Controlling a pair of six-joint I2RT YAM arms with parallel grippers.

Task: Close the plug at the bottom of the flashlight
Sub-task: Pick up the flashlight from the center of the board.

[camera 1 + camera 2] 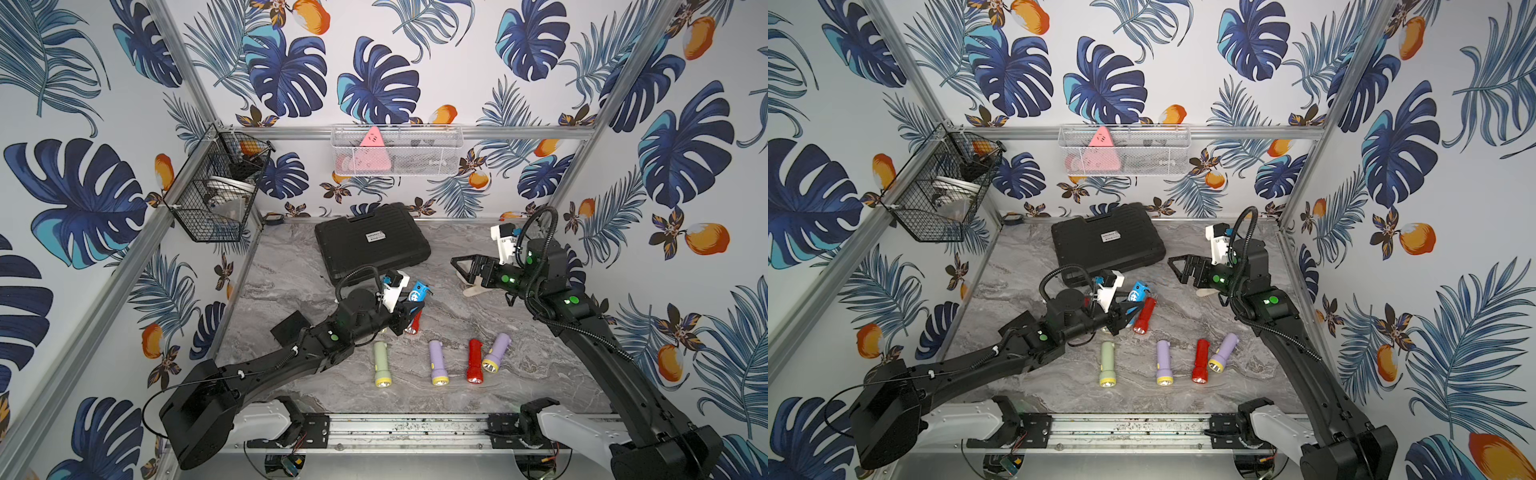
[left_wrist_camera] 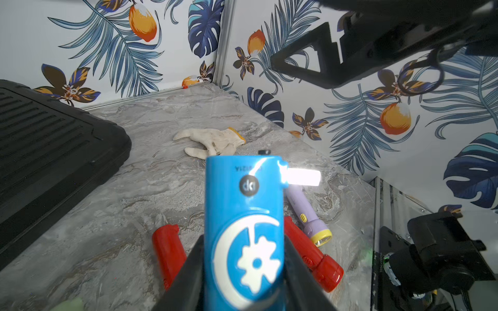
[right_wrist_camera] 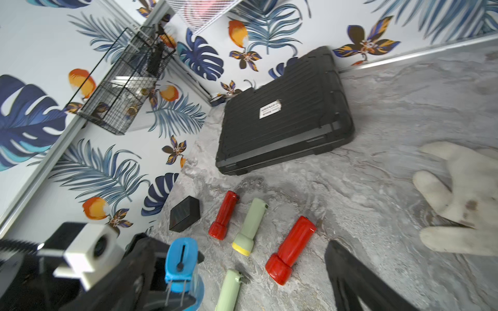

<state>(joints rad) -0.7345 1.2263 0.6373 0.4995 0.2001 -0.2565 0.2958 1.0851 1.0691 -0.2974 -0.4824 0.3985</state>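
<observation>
Blue flashlight (image 2: 242, 204) clamped in the left pincer (image 2: 244, 253), plug (image 2: 301, 177) sticking out!
Both black fingers (image 2: 188, 274) squeeze its body from either side, and it hangs tilted off the counter (image 1: 457, 399), just in front of the black case (image 1: 372, 241) and above a red flashlight (image 1: 412, 325). The plug's bright prongs jut sideways from the far end. Over to the right pincer (image 1: 459, 268): jaws spread wide, nothing between them, hovering above a white glove (image 1: 473, 289). Nearer the front edge lie a green flashlight (image 1: 381, 364), a purple flashlight (image 1: 437, 363), a second red flashlight (image 1: 474, 360) and a tilted purple flashlight (image 1: 496, 353).
</observation>
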